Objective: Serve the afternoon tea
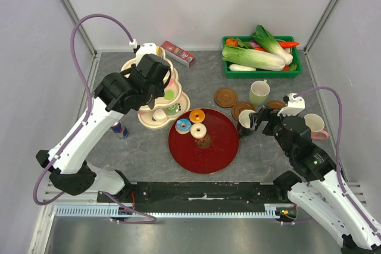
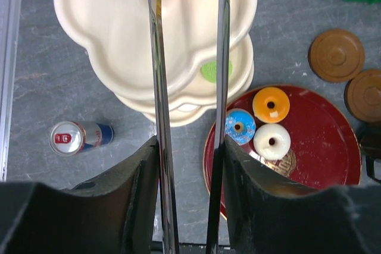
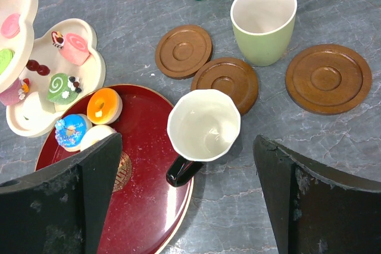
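Observation:
My left gripper is shut on a pair of metal tongs, whose blades reach over the top tier of the cream tiered stand. Swirl cakes, one pink and one green, sit on a lower tier. The red tray carries an orange donut, a blue one and a white one. My right gripper stands open above the black-handled mug at the tray's right rim. The green mug is beside three brown coasters. A pink mug stands at the far right.
A green crate of leafy vegetables sits at the back right. A drink can lies left of the stand, and a red box lies behind it. Walls close in the table on three sides.

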`<action>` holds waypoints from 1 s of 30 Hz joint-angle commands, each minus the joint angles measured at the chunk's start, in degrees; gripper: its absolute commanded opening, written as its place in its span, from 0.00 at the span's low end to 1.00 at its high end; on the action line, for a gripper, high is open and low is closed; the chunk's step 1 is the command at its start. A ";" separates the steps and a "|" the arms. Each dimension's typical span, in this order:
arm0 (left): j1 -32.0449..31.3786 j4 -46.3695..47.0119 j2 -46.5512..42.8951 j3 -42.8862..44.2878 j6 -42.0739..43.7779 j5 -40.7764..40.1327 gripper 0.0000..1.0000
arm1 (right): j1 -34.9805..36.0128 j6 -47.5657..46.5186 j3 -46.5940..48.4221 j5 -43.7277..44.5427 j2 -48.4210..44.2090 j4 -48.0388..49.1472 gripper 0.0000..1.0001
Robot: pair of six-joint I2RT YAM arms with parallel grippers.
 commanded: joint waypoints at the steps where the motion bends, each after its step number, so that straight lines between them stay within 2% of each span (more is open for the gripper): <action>1: 0.19 -0.43 -2.18 -2.83 -3.07 2.53 0.49 | 0.13 0.45 -0.22 0.64 -0.05 1.22 0.98; 6: 0.19 1.14 -4.20 -5.91 -2.54 6.39 0.49 | 0.13 0.45 -0.31 0.47 0.04 1.14 0.98; 14: 0.19 1.59 -4.38 -5.56 -1.05 11.58 0.49 | 0.13 0.45 -0.31 0.47 -0.31 1.05 0.98; 30: 0.19 -6.94 -2.27 -1.00 -3.86 5.87 0.51 | 0.04 0.54 -0.40 0.56 -0.22 1.23 0.98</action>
